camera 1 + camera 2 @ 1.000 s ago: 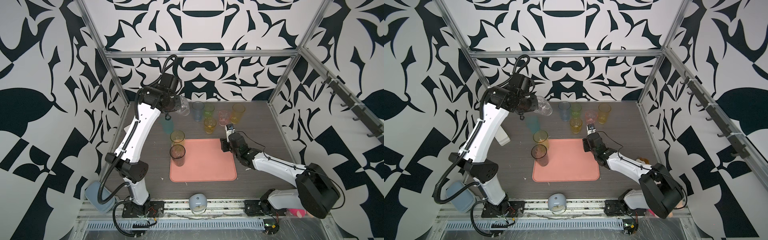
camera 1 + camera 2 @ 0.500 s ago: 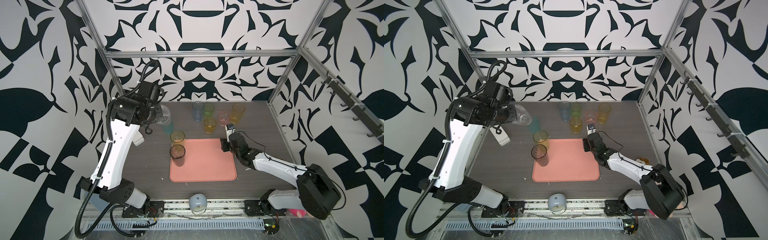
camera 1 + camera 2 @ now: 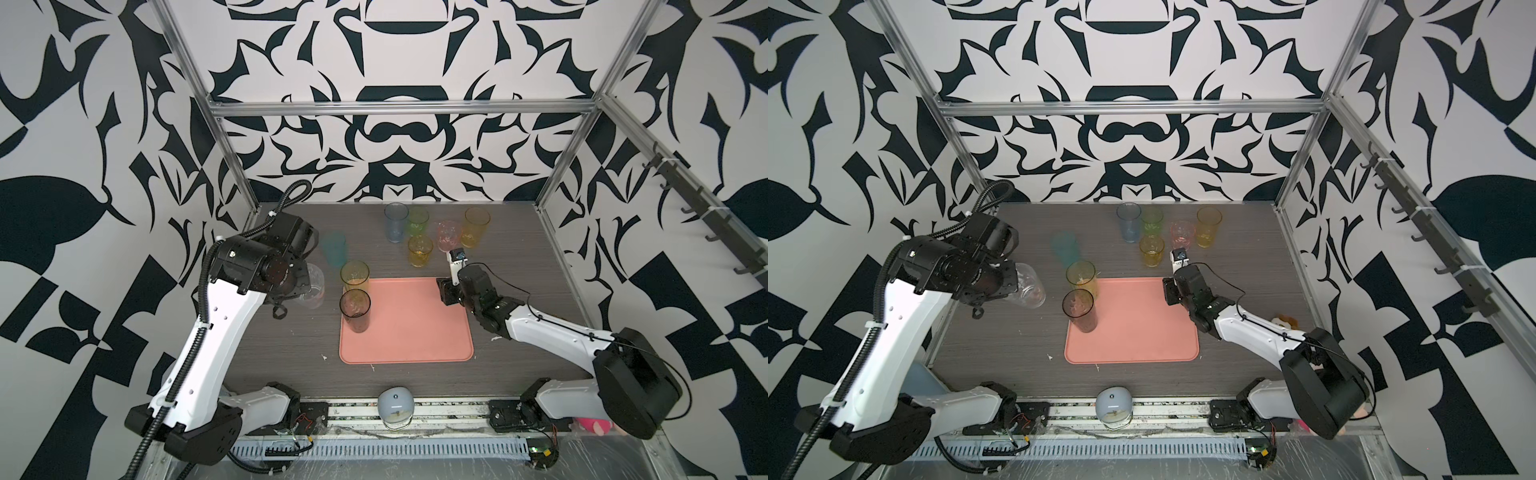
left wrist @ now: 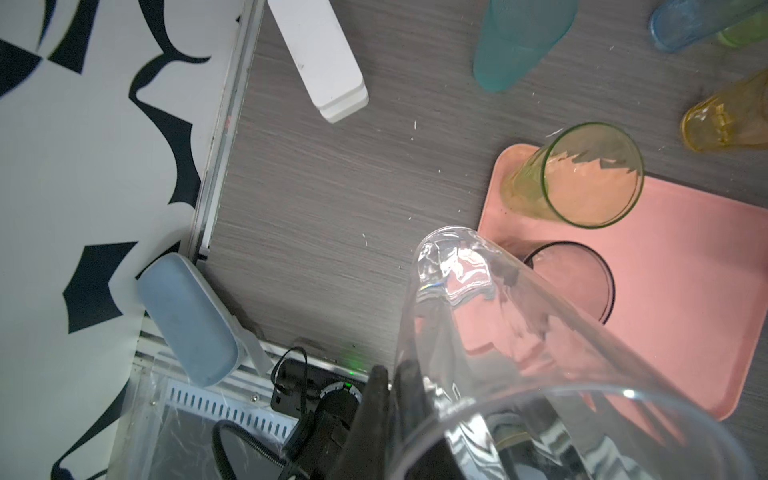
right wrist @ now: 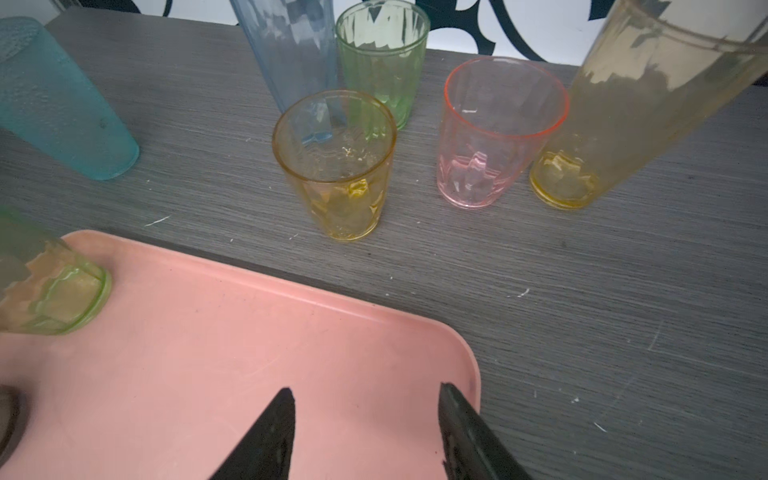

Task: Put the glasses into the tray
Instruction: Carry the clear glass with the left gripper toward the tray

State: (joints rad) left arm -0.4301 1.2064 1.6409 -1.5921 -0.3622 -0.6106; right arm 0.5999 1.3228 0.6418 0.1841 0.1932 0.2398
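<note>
My left gripper is shut on the rim of a clear tumbler, which hangs tilted just left of the salmon-pink tray, seen in both top views. A yellow-green tumbler and a smoky grey one stand on the tray's left side. On the table behind are teal, blue, green, short amber, pink and tall amber tumblers. My right gripper is open and empty over the tray's far right corner.
A white bar-shaped object lies on the table by the left frame post. A pale blue box sits off the front left corner. A dome-shaped gadget rests on the front rail.
The left arm has swung from the back of the table forward and to the left, carrying the clear tumbler down beside the tray. The right arm has not moved.
</note>
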